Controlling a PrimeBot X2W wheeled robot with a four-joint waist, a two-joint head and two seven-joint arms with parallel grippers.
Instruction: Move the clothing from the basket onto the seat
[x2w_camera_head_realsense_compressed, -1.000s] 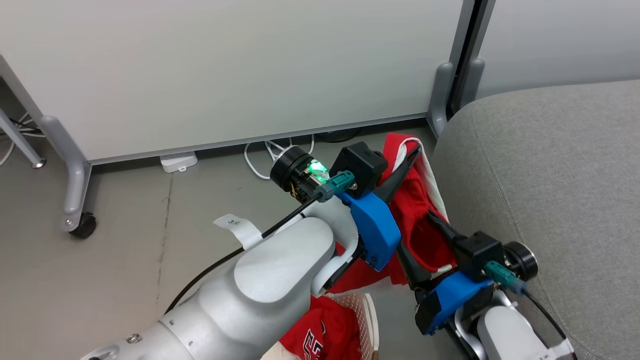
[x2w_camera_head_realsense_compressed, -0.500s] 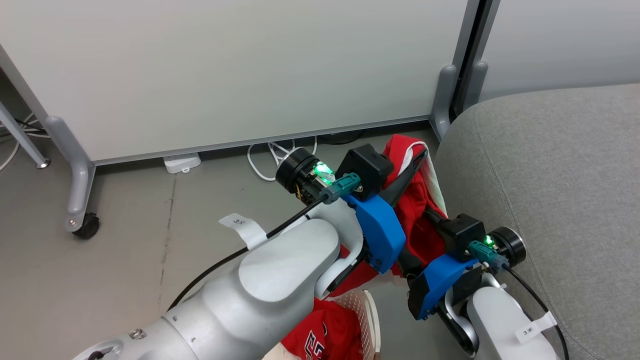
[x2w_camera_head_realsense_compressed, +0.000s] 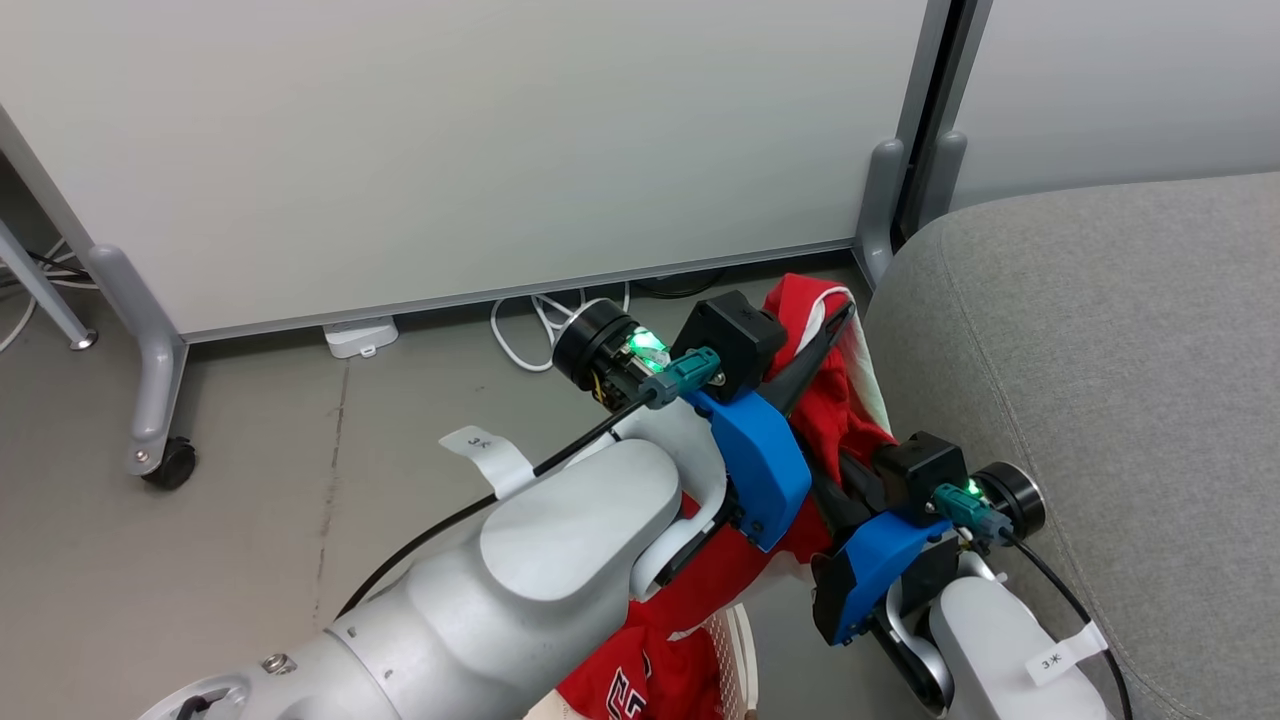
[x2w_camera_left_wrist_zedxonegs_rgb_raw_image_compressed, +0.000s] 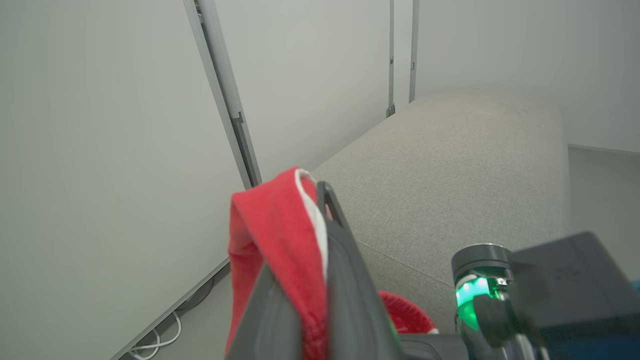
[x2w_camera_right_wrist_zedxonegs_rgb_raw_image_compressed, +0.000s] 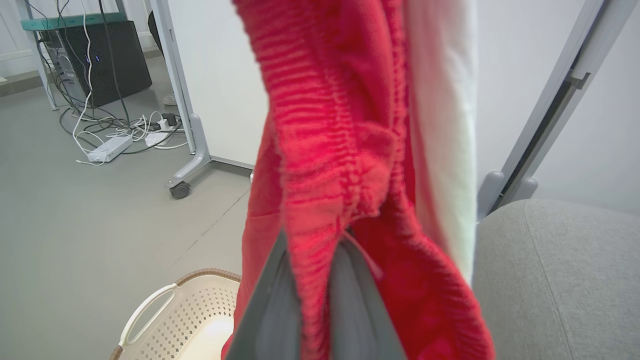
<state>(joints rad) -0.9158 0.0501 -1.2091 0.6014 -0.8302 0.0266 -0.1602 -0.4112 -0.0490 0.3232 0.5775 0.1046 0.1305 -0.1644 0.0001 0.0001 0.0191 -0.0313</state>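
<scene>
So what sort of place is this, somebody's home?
Probably a lab or office test space, not a home: wheeled partition panels, a computer tower with loose cables on bare floor, plus a grey couch.

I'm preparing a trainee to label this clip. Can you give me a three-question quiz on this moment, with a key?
1. True or false: the shorts already lie on the seat.
2. What is in the basket? A) a jersey B) a towel C) a shoe
3. Which grippers are shut on the shorts?

Key
1. False: they hang in the air beside the seat.
2. A: the jersey.
3. Both: the left gripper at the white-piped top edge, the right gripper lower down.
</scene>
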